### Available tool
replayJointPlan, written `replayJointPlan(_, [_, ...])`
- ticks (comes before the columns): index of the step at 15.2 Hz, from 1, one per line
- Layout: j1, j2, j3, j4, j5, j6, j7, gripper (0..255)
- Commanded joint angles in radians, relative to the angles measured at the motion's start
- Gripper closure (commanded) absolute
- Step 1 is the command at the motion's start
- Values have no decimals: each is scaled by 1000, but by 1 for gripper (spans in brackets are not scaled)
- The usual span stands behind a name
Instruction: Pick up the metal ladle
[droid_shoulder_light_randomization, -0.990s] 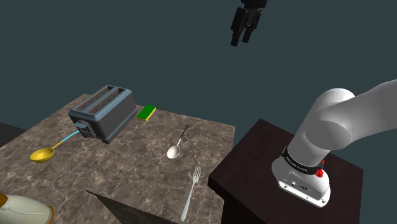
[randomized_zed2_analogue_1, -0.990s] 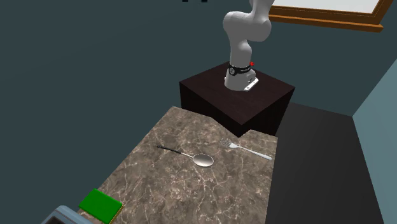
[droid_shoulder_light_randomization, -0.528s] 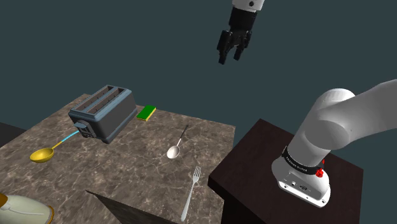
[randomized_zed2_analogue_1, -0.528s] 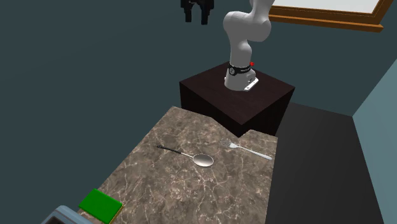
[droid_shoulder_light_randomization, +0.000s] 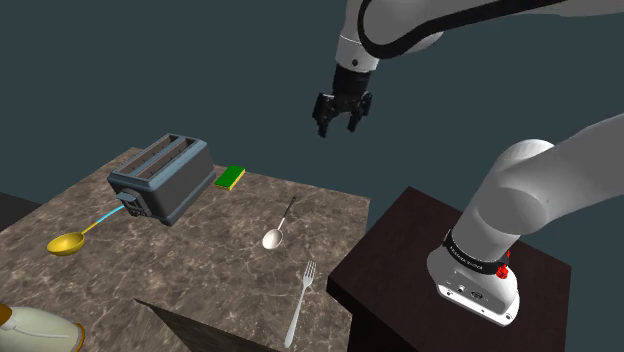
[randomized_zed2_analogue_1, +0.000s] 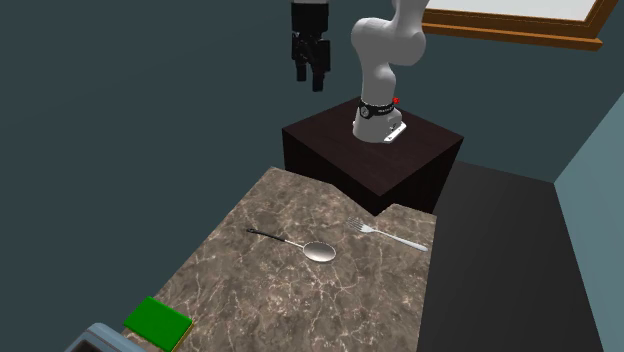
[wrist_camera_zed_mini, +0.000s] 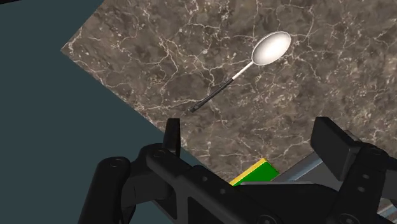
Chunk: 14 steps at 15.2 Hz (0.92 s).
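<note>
**Ladle Lay Flat Beyond Open Fingers**

The gripper (wrist_camera_zed_mini: 251, 130) hung over a brown marbled counter (wrist_camera_zed_mini: 331, 83), its two black fingers (wrist_camera_zed_mini: 172, 135) standing well apart with nothing between them. Farther out lay the ladle (wrist_camera_zed_mini: 270, 49), flat on the stone. Its shiny rounded bowl was at the far end and its thin dark handle ran back toward the fingers. Near the gripper's body a green sponge (wrist_camera_zed_mini: 254, 173) peeked out, and the grey edge of a toaster (wrist_camera_zed_mini: 305, 167) showed just beside it. Beyond the counter's edge everything was plain dark teal.
</note>
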<state>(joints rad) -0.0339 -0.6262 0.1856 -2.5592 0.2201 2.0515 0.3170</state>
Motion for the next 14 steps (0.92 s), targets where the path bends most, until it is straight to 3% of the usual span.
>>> replayJointPlan(1, [-8,47,34,-29,17,81,63,0])
replayJointPlan(9, [-54,320,172,-56,36,387,330,0])
replayJointPlan(14, [-100,540,243,-21,-46,568,548,0])
